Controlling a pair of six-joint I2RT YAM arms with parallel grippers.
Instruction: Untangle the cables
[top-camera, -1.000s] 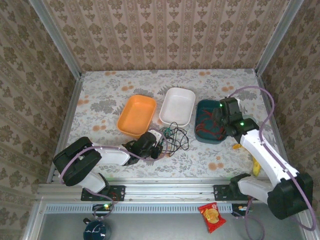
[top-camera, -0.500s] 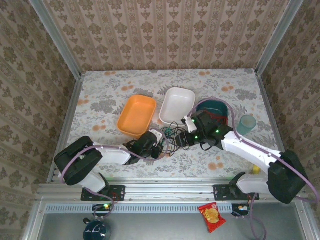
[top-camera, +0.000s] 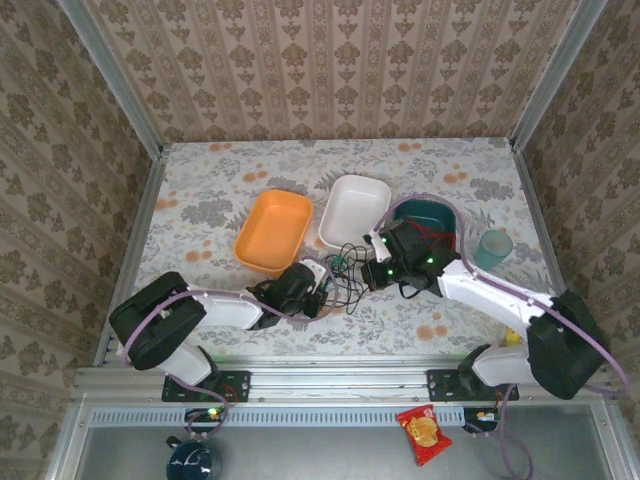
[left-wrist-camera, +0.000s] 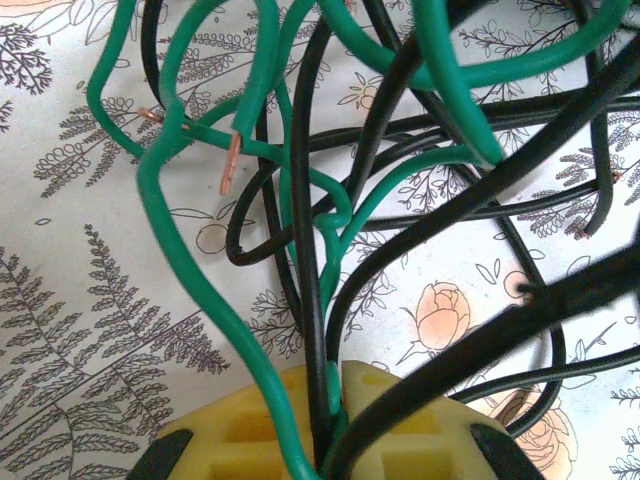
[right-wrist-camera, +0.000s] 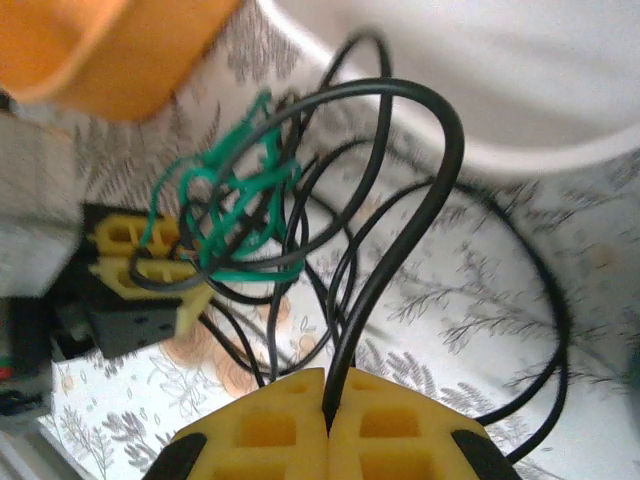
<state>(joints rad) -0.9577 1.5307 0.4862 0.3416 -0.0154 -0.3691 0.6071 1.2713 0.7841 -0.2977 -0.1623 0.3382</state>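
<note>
Flowery cloth covers the table (top-camera: 250, 165). Between the two claws lies a tangle of thin green and black cables (top-camera: 345, 272). The left claw (left-wrist-camera: 330, 400) has its yellow pads squeezed together, pinching green and black cables that loop away in front of it. The right claw (right-wrist-camera: 328, 400) is squeezed together too, pinching one black cable (right-wrist-camera: 400, 240). A white plastic tray (right-wrist-camera: 480, 80) sits just past the right claw, and an orange plastic tray (top-camera: 270, 232) sits past the left claw.
</note>
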